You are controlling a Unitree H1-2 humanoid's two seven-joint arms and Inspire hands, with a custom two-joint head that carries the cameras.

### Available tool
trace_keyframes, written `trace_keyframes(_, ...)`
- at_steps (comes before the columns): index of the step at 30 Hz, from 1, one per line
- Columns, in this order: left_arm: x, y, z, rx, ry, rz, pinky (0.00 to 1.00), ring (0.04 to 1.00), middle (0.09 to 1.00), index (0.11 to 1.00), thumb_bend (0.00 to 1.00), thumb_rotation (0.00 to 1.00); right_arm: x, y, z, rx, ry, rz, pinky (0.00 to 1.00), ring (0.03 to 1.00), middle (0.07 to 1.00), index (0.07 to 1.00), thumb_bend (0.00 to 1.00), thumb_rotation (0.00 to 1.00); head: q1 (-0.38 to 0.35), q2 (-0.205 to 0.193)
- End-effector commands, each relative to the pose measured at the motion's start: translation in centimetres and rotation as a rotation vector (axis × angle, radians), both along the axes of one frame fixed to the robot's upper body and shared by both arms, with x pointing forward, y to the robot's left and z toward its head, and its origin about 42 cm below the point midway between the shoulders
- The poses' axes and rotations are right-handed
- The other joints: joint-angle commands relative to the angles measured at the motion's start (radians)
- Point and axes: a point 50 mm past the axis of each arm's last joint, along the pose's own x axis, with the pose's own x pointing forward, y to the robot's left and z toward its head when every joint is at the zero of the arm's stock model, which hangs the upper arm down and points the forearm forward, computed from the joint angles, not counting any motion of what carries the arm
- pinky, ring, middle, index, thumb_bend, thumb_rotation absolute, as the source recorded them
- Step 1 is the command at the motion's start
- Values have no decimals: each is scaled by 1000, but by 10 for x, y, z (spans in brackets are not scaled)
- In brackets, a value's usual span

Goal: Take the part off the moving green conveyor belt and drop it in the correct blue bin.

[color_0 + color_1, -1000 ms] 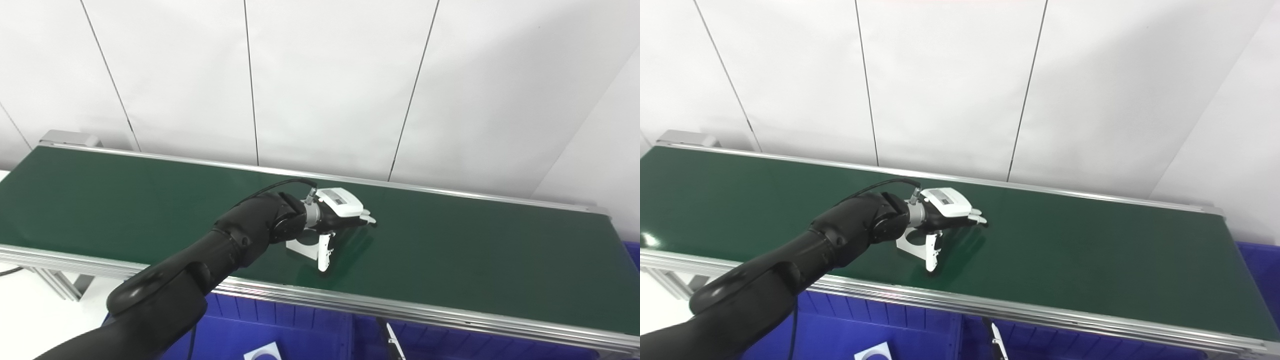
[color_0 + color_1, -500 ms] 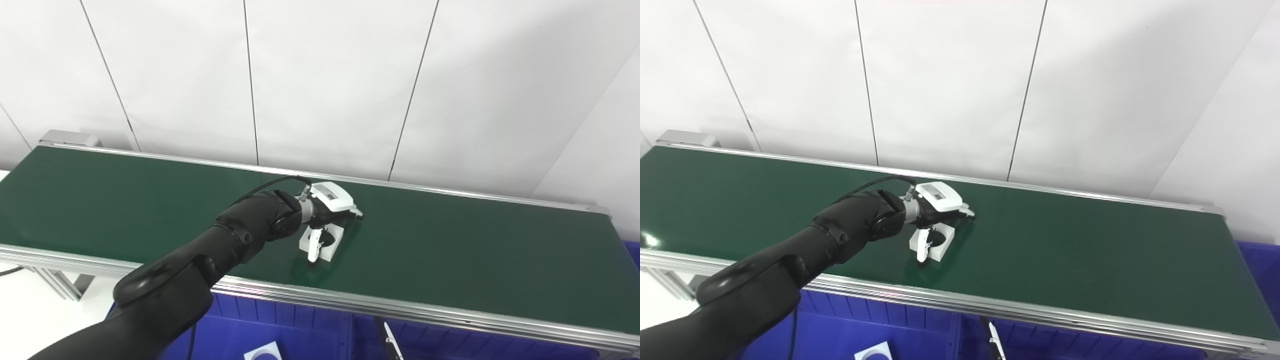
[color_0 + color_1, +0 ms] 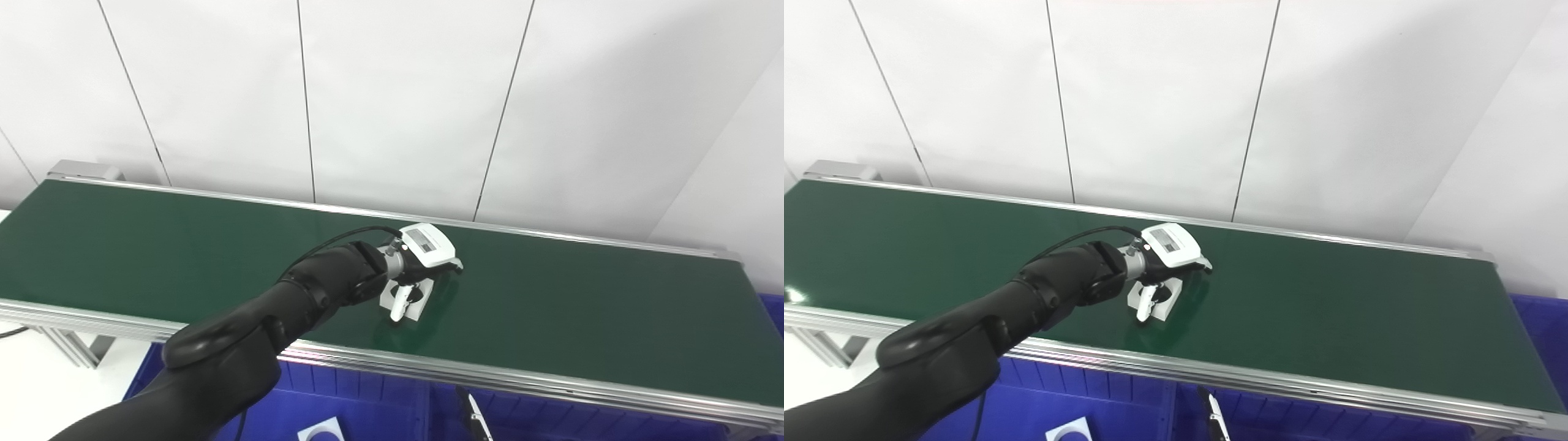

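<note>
Part (image 3: 409,296) near the belt's (image 3: 551,318) front edge looks light, stiff plastic, so I'm closing on its side walls, left hand (image 3: 422,260) still open around it.

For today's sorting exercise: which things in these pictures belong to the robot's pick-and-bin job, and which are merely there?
Belongs to the job:
- left hand, fingers closing over the part
- white part on the belt
- green conveyor belt
- blue bins below the belt

Merely there:
- white panelled wall
- white piece already lying in a bin
</note>
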Motion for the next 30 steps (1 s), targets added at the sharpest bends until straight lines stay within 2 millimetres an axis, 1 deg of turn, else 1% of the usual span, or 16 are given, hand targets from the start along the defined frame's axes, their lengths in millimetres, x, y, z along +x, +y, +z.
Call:
trace_keyframes(1,10,18,4,69,-24,53,703,672,754,728,979,59,2,5,10,47,-64,-2,958,989,996,981,925,958,1,1)
trace_keyframes(4,11,18,4,63,-21,54,681,645,731,706,966,49,2,5,10,48,-65,-1,957,989,996,981,924,958,-1,3)
trace_keyframes(5,10,18,4,26,-19,56,676,638,724,700,962,45,2,5,10,44,-68,-1,957,989,996,981,923,958,-1,3)
trace_keyframes(6,10,18,3,-2,-18,58,402,409,498,592,747,43,2,5,10,42,-70,-1,961,990,994,978,920,958,-1,3)
trace_keyframes(7,10,17,3,-21,-17,59,261,291,382,537,636,41,3,5,10,40,-71,-1,963,990,993,977,918,958,-1,3)
trace_keyframes(8,10,17,3,-31,-17,60,174,218,309,503,568,40,3,5,10,38,-72,-1,965,990,992,976,917,958,-1,3)
trace_keyframes(9,11,15,6,-30,-14,59,145,193,285,491,545,39,3,5,10,41,-72,0,965,990,992,976,917,958,0,5)
trace_keyframes(10,12,13,9,-27,-12,59,126,178,264,483,529,37,3,5,11,43,-72,2,980,996,996,978,916,954,0,5)
trace_keyframes(12,13,9,14,-26,-7,61,119,173,254,478,521,37,3,5,11,45,-73,4,984,999,998,979,914,952,2,7)
trace_keyframes(18,16,6,23,-36,-11,56,131,189,267,475,518,38,3,5,12,48,-73,5,984,999,997,979,911,954,2,7)
trace_keyframes(23,18,5,32,-40,-8,55,144,206,296,482,520,40,3,4,12,44,-75,5,969,992,992,976,905,957,7,11)
trace_keyframes(30,19,1,53,-86,-22,43,124,179,265,479,524,45,3,1,11,47,-66,10,976,998,997,983,905,963,18,24)
